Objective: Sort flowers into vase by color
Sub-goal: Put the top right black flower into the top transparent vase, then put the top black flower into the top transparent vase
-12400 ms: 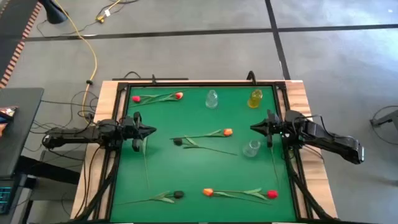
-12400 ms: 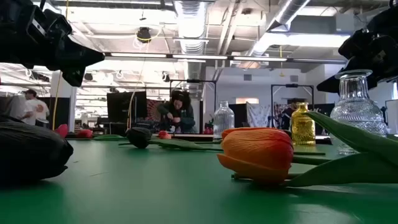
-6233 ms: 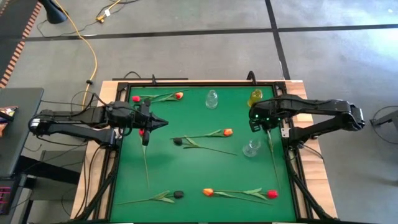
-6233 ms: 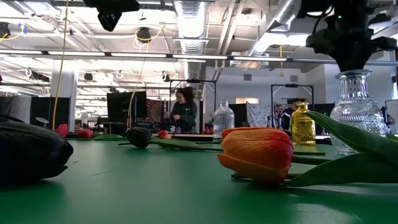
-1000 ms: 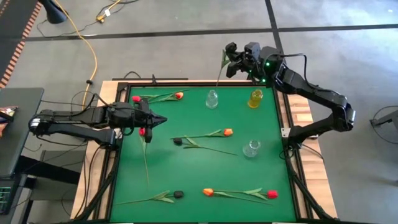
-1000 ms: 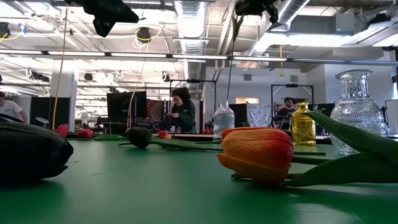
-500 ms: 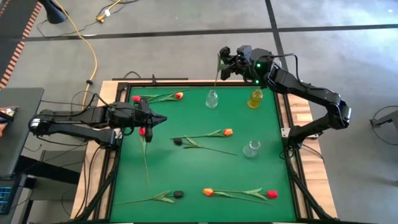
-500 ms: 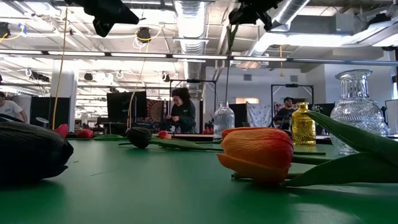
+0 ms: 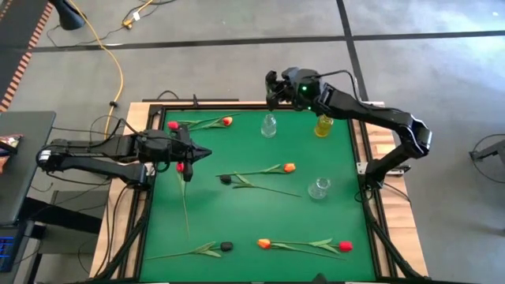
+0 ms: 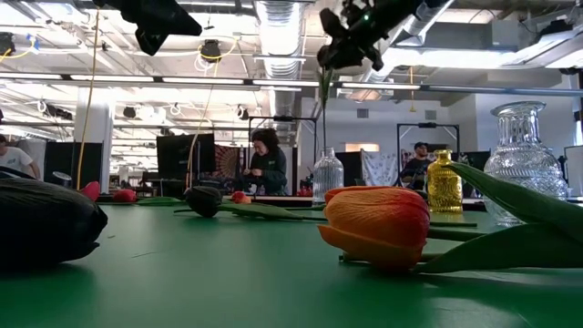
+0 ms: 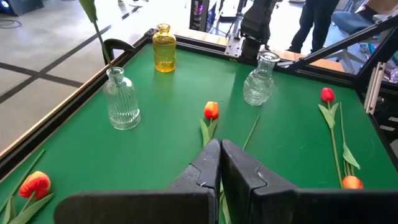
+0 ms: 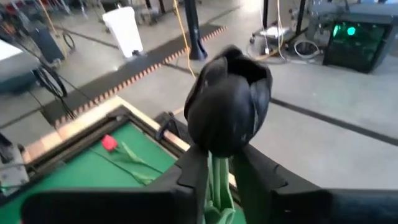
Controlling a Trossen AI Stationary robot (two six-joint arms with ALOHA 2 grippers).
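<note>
My right gripper (image 9: 272,85) is raised over the table's far edge, holding a near-black tulip (image 12: 228,102). The tulip's green stem (image 10: 322,114) hangs down to just over the mouth of the clear ribbed vase (image 9: 269,125). My left gripper (image 9: 201,153) hovers shut over the table's left part and touches nothing. Below that arm a red tulip (image 9: 181,166) lies flat on the green mat. The other tulips also lie flat: two red ones (image 9: 173,125), three orange ones (image 9: 289,167) and two near-black ones (image 9: 226,179). My right gripper pinches the near-black tulip's stem (image 12: 219,171) between its two fingers, just under the head. The fingers lie across the stem. The tulip is lifted clear and hangs about upright, head above the fingers. Its lower end (image 11: 110,61) is close over the ribbed vase's mouth.
A yellow vase (image 9: 323,125) stands to the right of the ribbed one. A round clear vase (image 9: 319,188) stands near the right edge. Along the near edge lie a near-black tulip (image 9: 226,247), an orange one (image 9: 263,244) and a red one (image 9: 345,246). People stand in the room behind.
My right gripper has carried the near-black tulip toward the table's left and far edge, and up. The hanging stem has come from the table's right side to over the ribbed vase's mouth. The left arm has risen a little and is now still.
</note>
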